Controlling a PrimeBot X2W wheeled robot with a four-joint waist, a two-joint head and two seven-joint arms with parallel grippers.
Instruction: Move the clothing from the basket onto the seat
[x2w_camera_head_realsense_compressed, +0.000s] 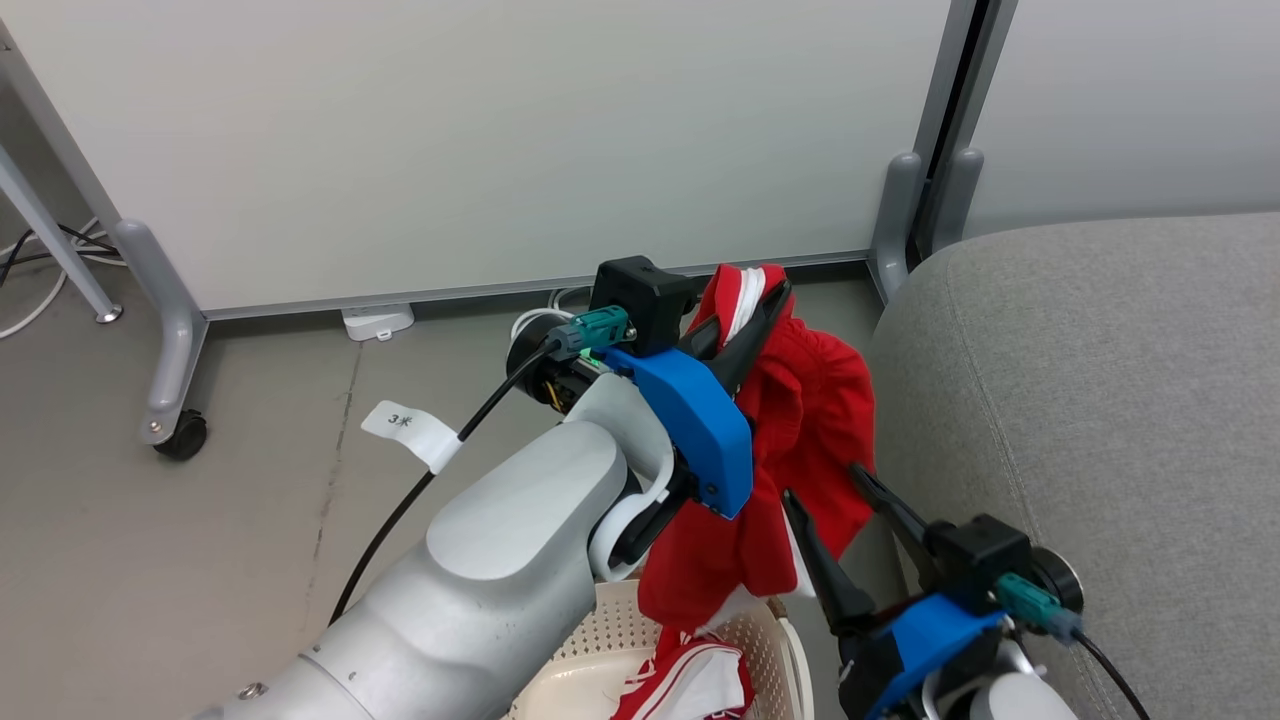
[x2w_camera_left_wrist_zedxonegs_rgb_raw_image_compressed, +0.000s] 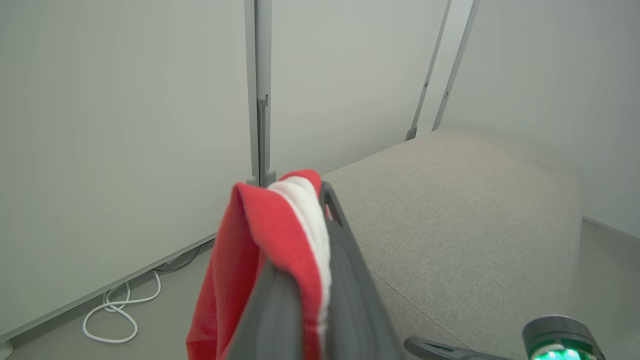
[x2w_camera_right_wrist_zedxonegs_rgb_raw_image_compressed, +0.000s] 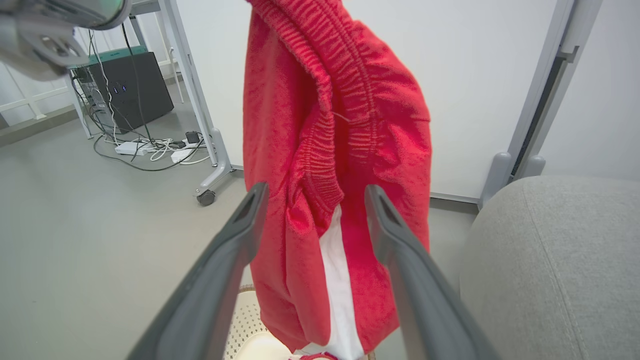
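My left gripper (x2w_camera_head_realsense_compressed: 762, 290) is shut on a red garment (x2w_camera_head_realsense_compressed: 800, 440) with white trim and holds it up above the basket (x2w_camera_head_realsense_compressed: 590, 660). The fabric hangs down beside the grey seat (x2w_camera_head_realsense_compressed: 1090, 400). In the left wrist view the red and white cloth (x2w_camera_left_wrist_zedxonegs_rgb_raw_image_compressed: 270, 235) is pinched between the fingers, with the seat (x2w_camera_left_wrist_zedxonegs_rgb_raw_image_compressed: 460, 210) ahead. My right gripper (x2w_camera_head_realsense_compressed: 830, 485) stands open just below, its fingers on either side of the hanging garment (x2w_camera_right_wrist_zedxonegs_rgb_raw_image_compressed: 340, 150) without closing on it. A second red and white garment (x2w_camera_head_realsense_compressed: 690, 680) lies in the basket.
A white partition wall (x2w_camera_head_realsense_compressed: 480, 140) on wheeled feet (x2w_camera_head_realsense_compressed: 180, 435) stands behind. A power strip (x2w_camera_head_realsense_compressed: 377, 321) and white cables (x2w_camera_left_wrist_zedxonegs_rgb_raw_image_compressed: 115, 310) lie on the floor. A dark box (x2w_camera_right_wrist_zedxonegs_rgb_raw_image_compressed: 135, 85) with cables sits far left in the right wrist view.
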